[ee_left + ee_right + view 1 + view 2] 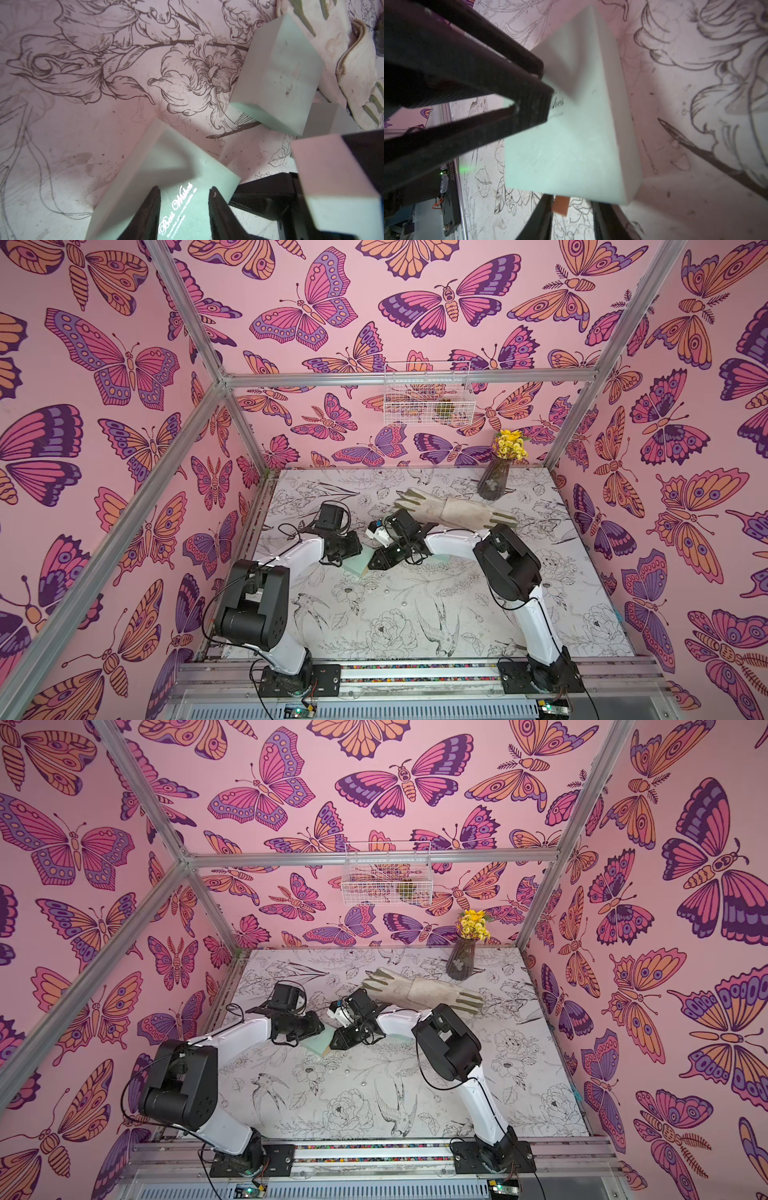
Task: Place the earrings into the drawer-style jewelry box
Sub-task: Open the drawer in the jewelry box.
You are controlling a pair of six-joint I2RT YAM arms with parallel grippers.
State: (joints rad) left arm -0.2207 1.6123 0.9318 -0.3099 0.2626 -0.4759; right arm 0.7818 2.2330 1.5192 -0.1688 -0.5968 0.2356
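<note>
— status of left gripper (184, 188), please?
— its fingers stand a little apart and grasp nothing. tips are down at top face of mint jewelry box (356, 566), beside words "best wishes".
— where is box?
— near middle of worktop (415, 626), a little toward left edge.
— and right gripper (571, 199)?
— closing, at right side of box. gap is wider than small orange-brown piece (560, 206) seen between its fingers. second mint block (276, 68) lies further right, partly hidden by right arm. earrings are too small to make out.
</note>
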